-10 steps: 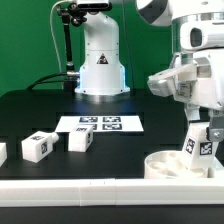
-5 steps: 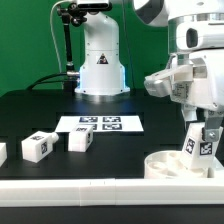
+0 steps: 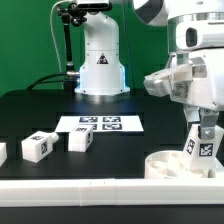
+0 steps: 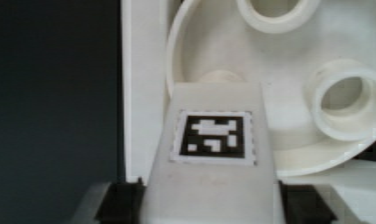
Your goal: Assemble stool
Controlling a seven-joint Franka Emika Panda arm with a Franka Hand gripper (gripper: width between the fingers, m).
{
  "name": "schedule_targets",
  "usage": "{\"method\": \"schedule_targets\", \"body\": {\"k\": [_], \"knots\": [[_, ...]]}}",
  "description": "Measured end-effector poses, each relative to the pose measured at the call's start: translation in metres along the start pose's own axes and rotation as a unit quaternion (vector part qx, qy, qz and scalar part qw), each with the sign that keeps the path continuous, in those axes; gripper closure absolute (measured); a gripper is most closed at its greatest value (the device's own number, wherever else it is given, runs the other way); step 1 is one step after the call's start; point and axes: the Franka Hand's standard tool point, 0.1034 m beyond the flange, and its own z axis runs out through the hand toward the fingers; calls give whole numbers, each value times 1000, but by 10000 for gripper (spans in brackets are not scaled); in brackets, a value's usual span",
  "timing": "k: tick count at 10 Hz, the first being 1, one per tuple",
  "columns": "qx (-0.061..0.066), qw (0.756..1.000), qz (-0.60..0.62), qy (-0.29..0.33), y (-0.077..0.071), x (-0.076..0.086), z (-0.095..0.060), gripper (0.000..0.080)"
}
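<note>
The round white stool seat (image 3: pixel 170 166) lies at the exterior view's lower right, beside the front rail. A white leg (image 3: pixel 203 143) with a black-and-white tag stands upright on the seat's rim. My gripper (image 3: pixel 205 126) comes down on the leg from above and is shut on its upper end. In the wrist view the tagged leg (image 4: pixel 211 130) fills the gap between my dark fingers (image 4: pixel 123 203), touching both, and its far end meets the seat (image 4: pixel 283 70), whose round holes show.
Two loose tagged legs (image 3: pixel 38 146) (image 3: pixel 80 139) lie at the exterior view's left, a third (image 3: pixel 2 152) at the very edge. The marker board (image 3: pixel 100 124) lies mid-table before the robot base (image 3: pixel 100 65). A white rail (image 3: pixel 80 190) borders the front.
The jaws have closed in on the upright leg over the last second. Leg, seat and loose legs stay where they were.
</note>
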Motion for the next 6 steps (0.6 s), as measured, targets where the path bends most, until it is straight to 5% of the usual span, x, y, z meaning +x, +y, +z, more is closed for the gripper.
{"method": "schedule_targets", "body": {"k": [3,6], "knots": [[-1,996,87,2,0,-2,0,449],[-16,981,193,15,2,-4,-1,449]]}}
